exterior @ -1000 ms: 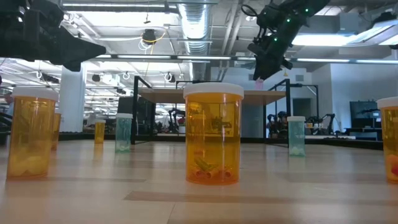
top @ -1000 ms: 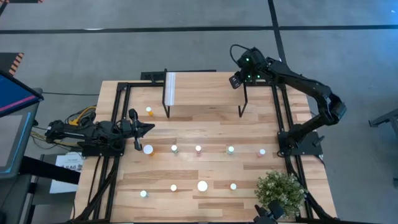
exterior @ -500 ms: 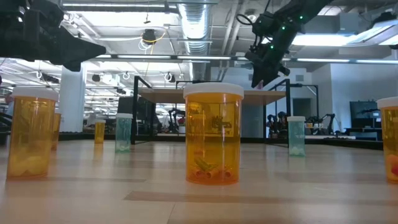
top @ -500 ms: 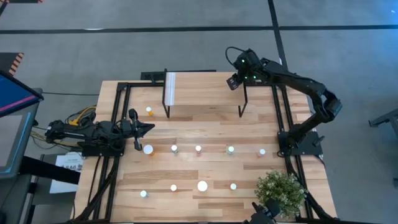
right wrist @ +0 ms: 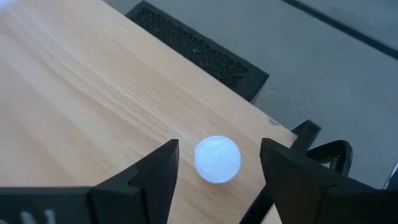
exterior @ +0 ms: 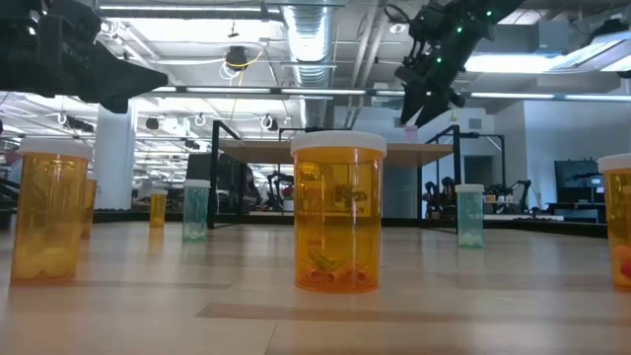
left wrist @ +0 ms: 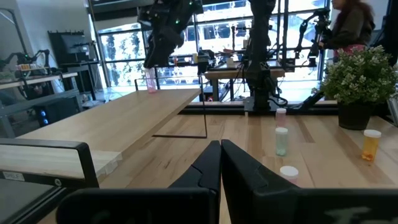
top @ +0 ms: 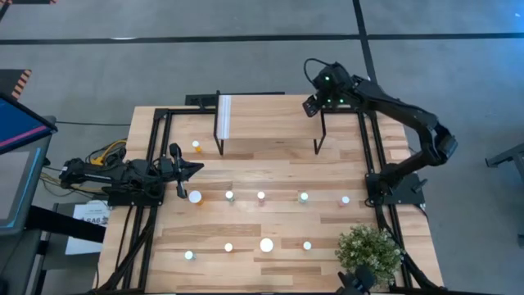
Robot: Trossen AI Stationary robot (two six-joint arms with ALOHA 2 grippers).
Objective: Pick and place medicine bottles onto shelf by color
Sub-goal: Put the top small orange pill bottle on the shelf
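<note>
- High view: the right gripper (top: 312, 106) hangs over the right end of the shelf (top: 270, 115), near the table's (top: 270, 221) far edge. The left gripper (top: 195, 167) rests near the table's left edge, fingers pressed together. White-capped medicine bottles (top: 261, 196) stand in a row across the middle of the table, with a second row (top: 266, 244) nearer the front edge and one orange bottle (top: 196, 147) beside the shelf's left legs. A potted plant (top: 370, 250) sits at the front right corner.
- Low view: a large orange bottle (exterior: 337, 211) stands in the foreground, another (exterior: 45, 222) at the left and teal ones (exterior: 196, 210) farther back. The right gripper (exterior: 422, 106) hangs just above the shelf's (exterior: 325, 150) plank, with a pink bottle (exterior: 411, 132) standing on the plank just below it.
- Left wrist view: the left gripper's fingers (left wrist: 221, 163) lie closed against each other. The pink bottle (left wrist: 150, 79) stands near the shelf's (left wrist: 124, 118) far end under the right gripper (left wrist: 157, 55). A pink-bodied bottle (left wrist: 280, 116), a teal one (left wrist: 282, 141) and an orange one (left wrist: 370, 144) stand on the table, beside the plant (left wrist: 360, 78). A person (left wrist: 351, 25) stands in the room beyond.
- Right wrist view: the right gripper's (right wrist: 217, 165) fingers are spread apart, and the white cap of a bottle (right wrist: 217, 159) shows between them, clear of both, standing near the corner of the shelf's (right wrist: 93, 81) plank.
</note>
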